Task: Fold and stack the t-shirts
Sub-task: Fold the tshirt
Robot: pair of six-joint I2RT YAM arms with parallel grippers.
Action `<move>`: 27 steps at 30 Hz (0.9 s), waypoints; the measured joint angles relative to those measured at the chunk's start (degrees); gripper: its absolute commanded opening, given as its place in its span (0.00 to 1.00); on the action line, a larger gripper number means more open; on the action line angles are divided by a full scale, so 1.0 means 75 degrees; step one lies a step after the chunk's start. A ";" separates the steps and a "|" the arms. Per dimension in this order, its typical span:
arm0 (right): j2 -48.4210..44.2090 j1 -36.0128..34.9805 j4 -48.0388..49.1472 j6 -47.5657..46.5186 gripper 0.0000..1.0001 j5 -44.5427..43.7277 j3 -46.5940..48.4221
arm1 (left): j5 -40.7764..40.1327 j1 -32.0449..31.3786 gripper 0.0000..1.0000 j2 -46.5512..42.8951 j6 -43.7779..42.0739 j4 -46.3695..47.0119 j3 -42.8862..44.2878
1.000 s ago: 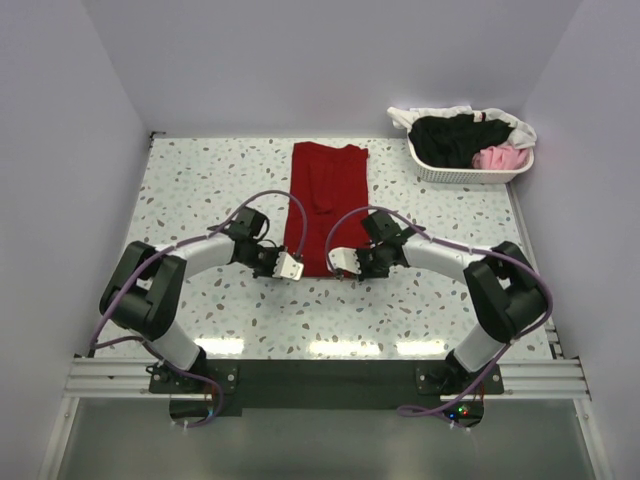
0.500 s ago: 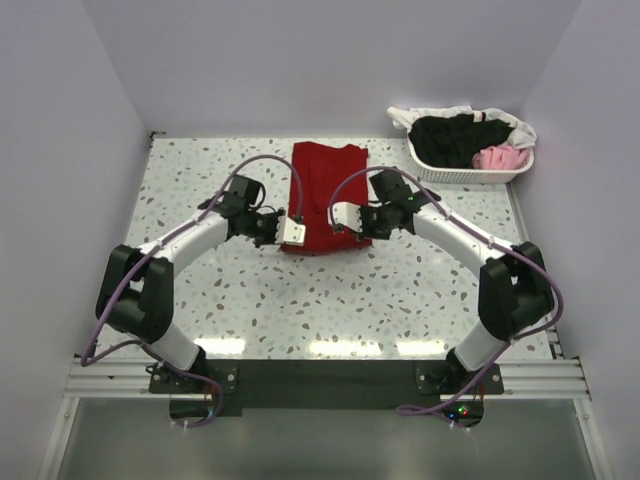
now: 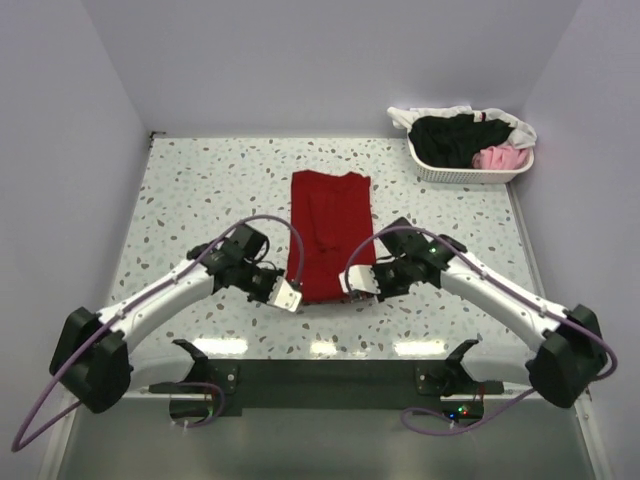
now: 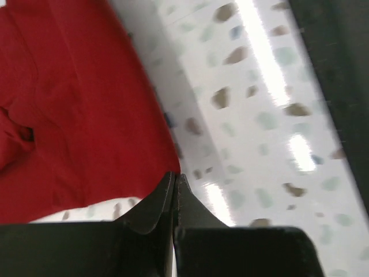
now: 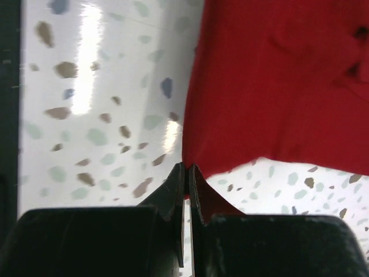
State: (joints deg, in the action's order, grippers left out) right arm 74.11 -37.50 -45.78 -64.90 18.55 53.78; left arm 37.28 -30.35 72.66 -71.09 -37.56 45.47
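The dark red t-shirt lies as a long narrow strip on the speckled table, running from far to near. My left gripper is shut on its near left corner. In the left wrist view the jaws meet at the cloth's corner. My right gripper is shut on the near right corner. In the right wrist view red cloth shows between its closed jaws. A black t-shirt, a pink one and a white one lie in the basket.
The white slotted basket stands at the far right corner. White walls close in the table on the left, back and right. The dark mounting rail runs along the near edge.
Both grippers went away from the bases, then back toward the near edge. The red t-shirt has slid nearer with them and lies stretched out again.
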 measured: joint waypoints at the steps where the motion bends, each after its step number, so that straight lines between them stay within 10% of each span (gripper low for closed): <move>1: -0.0268 -0.0102 -0.0248 0.0047 0.00 0.0079 -0.0085 | 0.0044 -0.0259 0.00 -0.0323 0.0032 -0.0265 -0.0172; 11: -0.1323 0.0248 -0.2022 0.0318 0.00 0.0635 0.1355 | 0.0548 -0.0405 0.00 -0.0863 0.0889 -0.1810 0.1600; 27: 0.5176 0.2407 -0.1276 -0.0399 0.00 0.0930 0.5082 | 0.0656 0.1687 0.00 0.5455 0.1125 -0.0985 0.5557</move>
State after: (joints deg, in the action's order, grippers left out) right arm 112.92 -19.44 -55.35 -67.90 25.52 91.90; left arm 42.19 -17.69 113.58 -62.65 -44.95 87.15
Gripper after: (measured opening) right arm 0.022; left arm 0.017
